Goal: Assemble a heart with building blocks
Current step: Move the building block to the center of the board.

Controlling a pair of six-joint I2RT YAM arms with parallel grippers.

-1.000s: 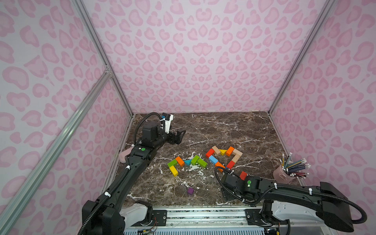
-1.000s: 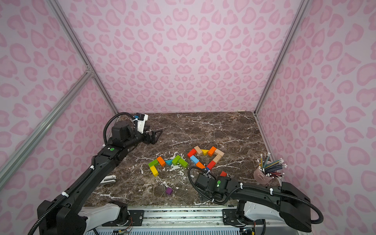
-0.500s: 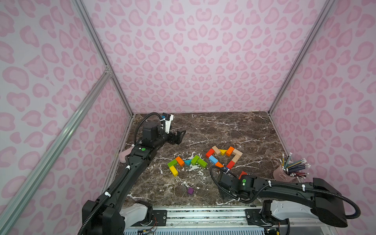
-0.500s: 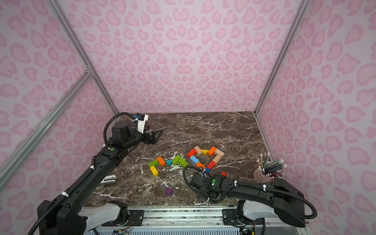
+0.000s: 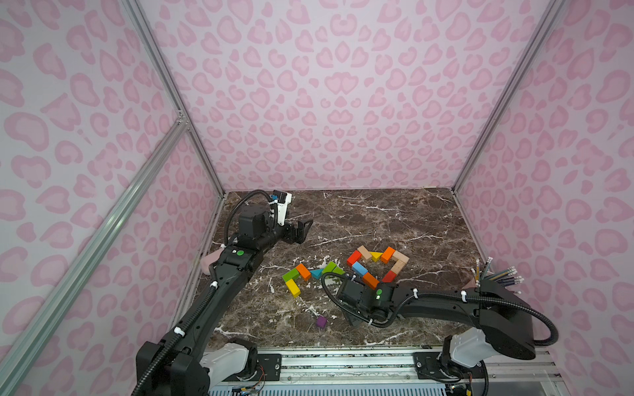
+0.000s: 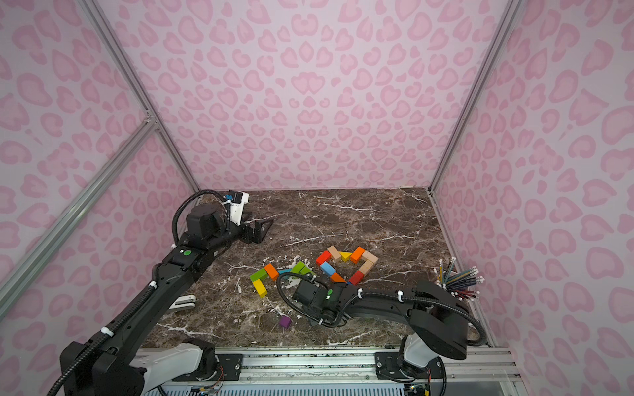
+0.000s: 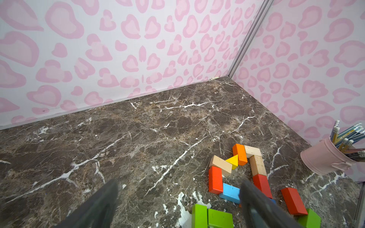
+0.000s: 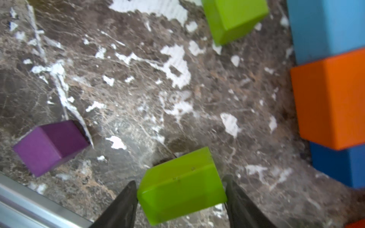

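**Desk:** Where is your right arm, and what is it carrying?

**Operator:** Taking 12 o'clock as the back wall, I have the right gripper (image 8: 180,180) low over the surface (image 5: 377,212), toward 6 o'clock from the middle. Its fingers (image 8: 122,207) are clamped on two opposite sides of a green brick (image 8: 177,195). I judge that grip leaves the other faces free to butt against a neighbour.

**Desk:** And the heart?

**Operator:** The heart outline (image 5: 398,266) lies just toward 3 o'clock of the middle. Red, plain wood, orange and blue bricks run end to end, with a yellow wedge (image 5: 376,256) filling the dip at its 12 o'clock. I reckon it is mostly laid. A loose row of spare blocks (image 5: 303,271) sits toward 9 o'clock, and a purple cube (image 8: 51,146) lies alone near 7 o'clock.

**Desk:** The left side?

**Operator:** The left gripper (image 5: 304,229) hangs at 10 o'clock, its fingers wide apart with nothing between them. I would say it is parked there to stay clear of the outline.

**Desk:** What can't you see?

**Operator:** From above, my own right arm covers the heart's lower point and the fingers, so only the wrist camera shows the grip. That picture is blurred, and I cannot tell whether the brick is lifted or resting on the surface. The pencil cup (image 7: 324,158) at 3 o'clock is partly cut off.
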